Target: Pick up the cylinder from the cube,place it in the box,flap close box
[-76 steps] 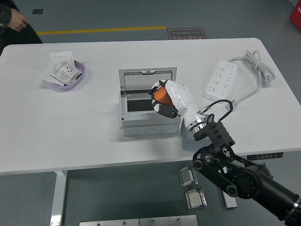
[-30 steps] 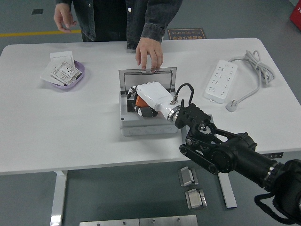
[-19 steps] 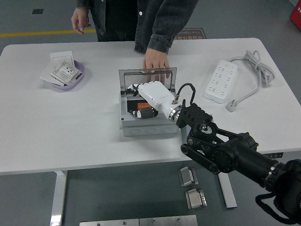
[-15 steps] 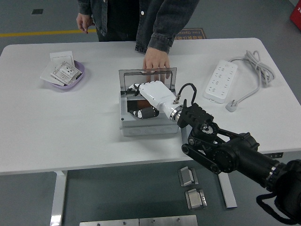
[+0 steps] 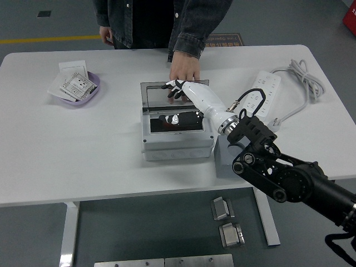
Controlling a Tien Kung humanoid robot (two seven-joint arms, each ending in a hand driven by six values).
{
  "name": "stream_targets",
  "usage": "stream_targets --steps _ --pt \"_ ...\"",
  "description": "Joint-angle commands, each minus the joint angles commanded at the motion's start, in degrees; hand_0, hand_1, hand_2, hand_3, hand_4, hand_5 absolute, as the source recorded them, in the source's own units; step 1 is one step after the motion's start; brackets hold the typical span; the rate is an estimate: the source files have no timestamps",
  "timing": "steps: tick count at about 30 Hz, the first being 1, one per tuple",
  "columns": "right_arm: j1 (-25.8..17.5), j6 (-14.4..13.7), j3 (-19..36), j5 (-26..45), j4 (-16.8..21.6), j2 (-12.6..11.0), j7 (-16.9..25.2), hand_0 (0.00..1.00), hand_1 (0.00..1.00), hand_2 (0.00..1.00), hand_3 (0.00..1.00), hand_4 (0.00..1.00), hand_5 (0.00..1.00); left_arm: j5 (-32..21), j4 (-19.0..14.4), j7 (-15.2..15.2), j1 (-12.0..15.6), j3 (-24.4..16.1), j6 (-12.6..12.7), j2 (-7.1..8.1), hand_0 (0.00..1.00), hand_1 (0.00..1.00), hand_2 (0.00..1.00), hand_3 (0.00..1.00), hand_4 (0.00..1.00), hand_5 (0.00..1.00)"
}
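White table [image 5: 83, 150] carries a grey box [image 5: 177, 146], its clear lid raised; the orange cylinder [image 5: 167, 118] lies inside, just below the right hand [image 5: 192, 92], whose empty, loosely spread fingers meet a person's hand [image 5: 183, 69] at the lid's top.

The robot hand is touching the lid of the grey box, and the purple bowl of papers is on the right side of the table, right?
Not quite. The robot hand is at the lid of the grey box, but the head view shows the purple bowl of papers on the left side of the table, not the right.
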Motion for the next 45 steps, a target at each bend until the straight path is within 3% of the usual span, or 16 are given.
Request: stream_targets --steps 2,5,11,19,24,32,45 --pt "1.15 0.46 1.21 0.15 1.86 -0.42 -0.4 0.608 0.585 0.623 0.75 0.923 0.327 0.05 0.0 0.04 0.0 -0.06 0.0 0.04 0.644 0.651 0.564 0.668 0.698 0.339" --pt "3.38 0.98 2.21 0.43 1.6 -0.45 -0.61 0.604 0.574 0.62 0.747 0.914 0.328 0.04 0.0 0.09 -0.06 -0.05 -0.02 0.12 0.643 0.651 0.564 0.667 0.696 0.339" --pt "7.17 0.47 1.18 2.87 -5.44 2.33 1.08 0.605 0.577 0.625 0.746 0.908 0.327 0.21 0.0 0.26 -0.3 -0.04 -0.12 0.22 0.642 0.651 0.564 0.666 0.693 0.338" --pt "8.19 -0.89 -0.63 4.63 -15.67 5.76 3.09 0.607 0.575 0.625 0.739 0.906 0.326 0.72 0.0 0.29 -0.59 -0.11 -0.27 0.21 0.643 0.65 0.564 0.666 0.692 0.337" --pt "7.47 -1.28 -1.6 5.2 -17.49 5.91 3.59 0.606 0.575 0.625 0.738 0.902 0.327 0.96 0.0 0.27 -0.66 -0.2 -0.34 0.13 0.642 0.65 0.564 0.666 0.691 0.336" --pt "5.5 -1.55 -2.99 5.42 -13.94 3.99 3.62 0.606 0.565 0.625 0.735 0.898 0.338 0.95 0.0 0.07 -0.77 -0.09 -0.41 -0.03 0.642 0.65 0.564 0.666 0.69 0.336" --pt "-1.52 -2.45 -4.16 7.68 0.69 -3.64 3.3 0.599 0.547 0.62 0.729 0.892 0.348 0.41 0.0 -0.08 -0.33 0.0 -0.29 -0.08 0.642 0.65 0.564 0.666 0.691 0.336"
